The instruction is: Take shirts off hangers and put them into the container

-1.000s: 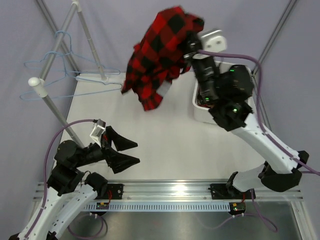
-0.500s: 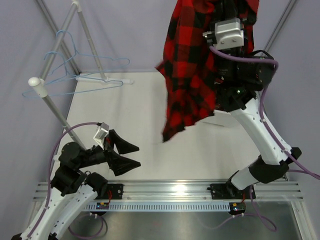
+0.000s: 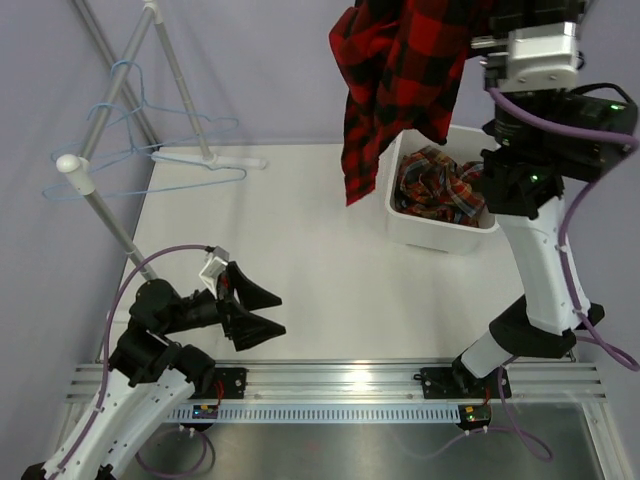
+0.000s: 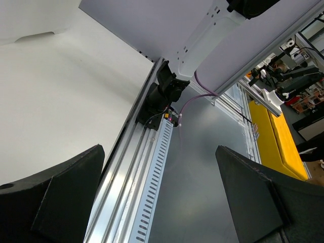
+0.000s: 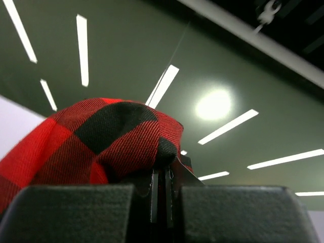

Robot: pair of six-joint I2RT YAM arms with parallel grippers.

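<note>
High over container [image 3: 440, 238], right claw [image 5: 161, 197] pinching shirt [image 3: 400, 70]

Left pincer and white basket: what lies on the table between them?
Only bare tabletop, in the top view, separates left pincer from basket.

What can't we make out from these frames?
Top view: the frame edge cuts off where the right end effector pinches the red-and-black shirt; only the right wrist view shows it.
Top view: that shirt hides the container's far-left corner.
Top view: hangers too thin to count.
Left wrist view: the open left end effector faces only rail and table; no shirts visible.
</note>
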